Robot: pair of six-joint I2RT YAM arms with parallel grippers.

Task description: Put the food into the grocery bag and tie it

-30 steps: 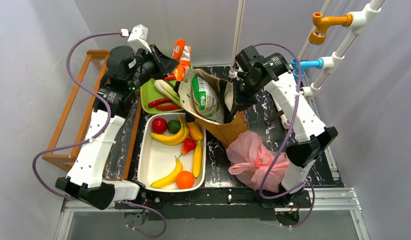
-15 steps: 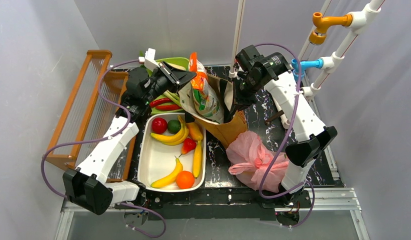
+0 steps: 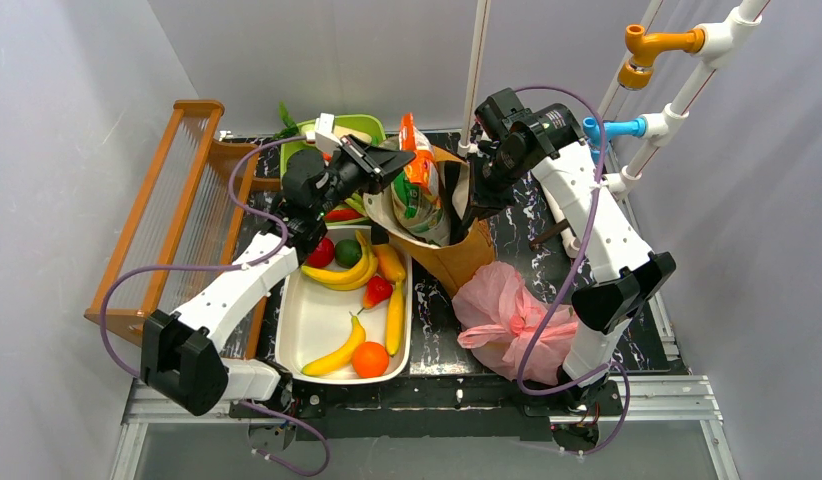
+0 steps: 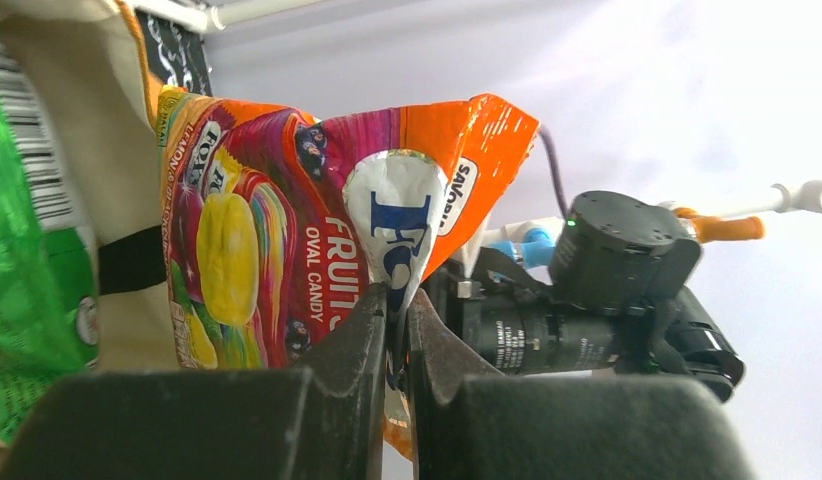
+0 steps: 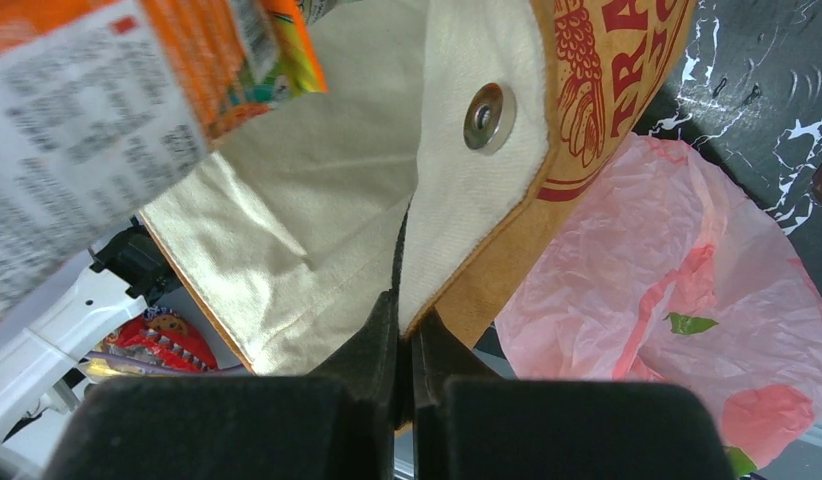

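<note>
Near right of the surface, grocery bag: thin, crinkled, translucent pink film, slumped in a soft heap with its handles bunched on top. I cannot tell whether they are knotted.
Near centre, food: smooth, hard-looking plastic fruits, curved yellow bananas and round pieces. They lie loose in a white tray, and none shows inside the pink bag.
Middle, brown paper bag: stiff and cloth-lined, with a metal snap at the rim. It leans, its base just beside the pink bag.
Middle, right gripper: jaws pinched tight on the paper bag's rim.
Far centre, left gripper: jaws closed on a corner of a glossy orange candy packet, which hangs over the paper bag's mouth.
Risk, packet: slick foil held by a thin edge may slide out. It may also snag on the rim beside the green crisp packet.
Risk, paper bag: a pull on the rim may tip it onto the pink bag.
Risk, task: the fruit is not yet bagged, and round pieces would likely roll if dropped.
</note>
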